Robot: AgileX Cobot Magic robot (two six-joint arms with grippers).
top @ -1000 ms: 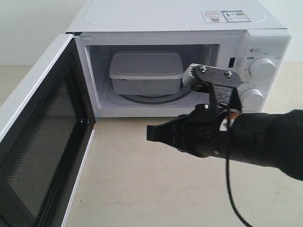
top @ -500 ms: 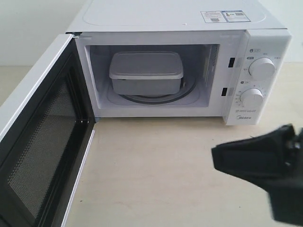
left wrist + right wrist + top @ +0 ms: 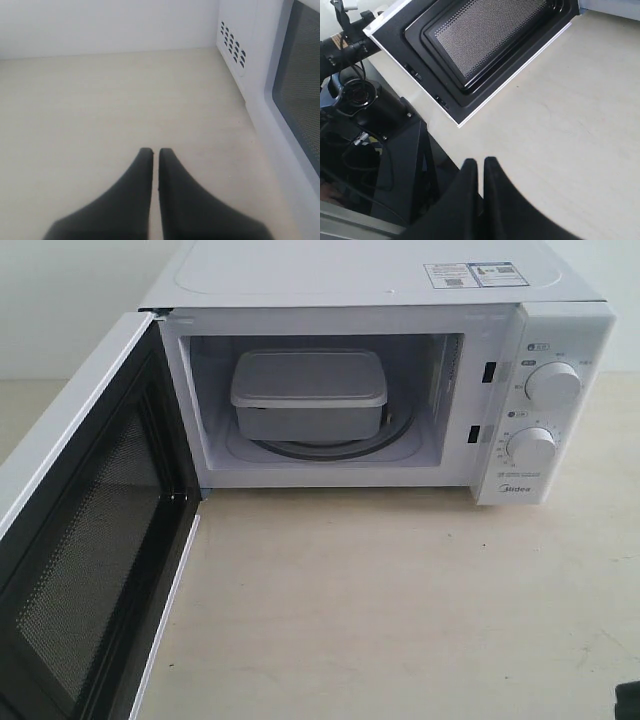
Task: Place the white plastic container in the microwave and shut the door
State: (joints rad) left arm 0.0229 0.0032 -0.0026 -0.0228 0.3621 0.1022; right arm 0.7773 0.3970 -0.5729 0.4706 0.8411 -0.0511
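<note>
inside, the smooth, round-cornered white plastic container (image 3: 309, 392) sits lidded.

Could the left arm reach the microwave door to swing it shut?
Probably yes. The left gripper, shut and empty, sits by the door's outer face with only bare table between them. The white plastic container lies fully inside the microwave, so nothing blocks the swing.
</note>
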